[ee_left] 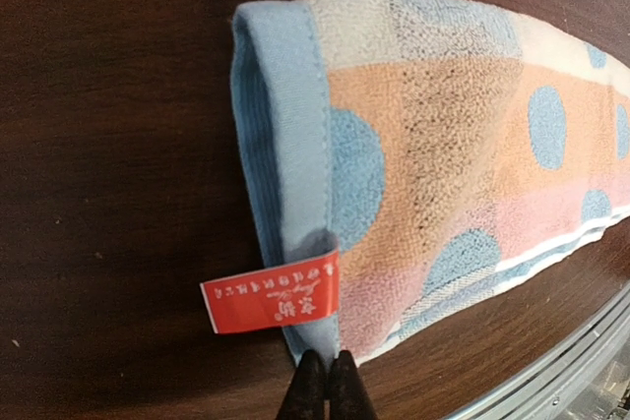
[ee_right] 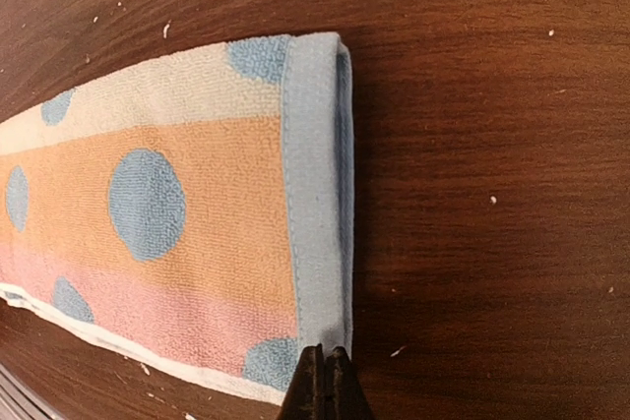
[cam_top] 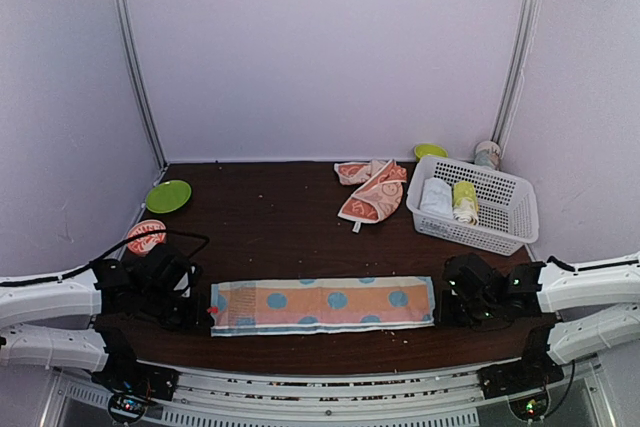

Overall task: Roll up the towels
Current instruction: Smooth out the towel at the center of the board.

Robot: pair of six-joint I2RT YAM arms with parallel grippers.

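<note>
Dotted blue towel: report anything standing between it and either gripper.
Nothing visible does. The left gripper is shut at the near-left corner of the dotted towel, beside the red tag, and the right gripper is shut at its near-right corner. Both appear to pinch the hem.

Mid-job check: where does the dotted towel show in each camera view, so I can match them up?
Top external: dotted towel, a long strip along the near edge.
Left wrist: dotted towel fills the right side, red label end, left gripper at its corner.
Right wrist: dotted towel fills the left side, right gripper at its corner.
Shared landmark: its orange band with blue dots.
</note>
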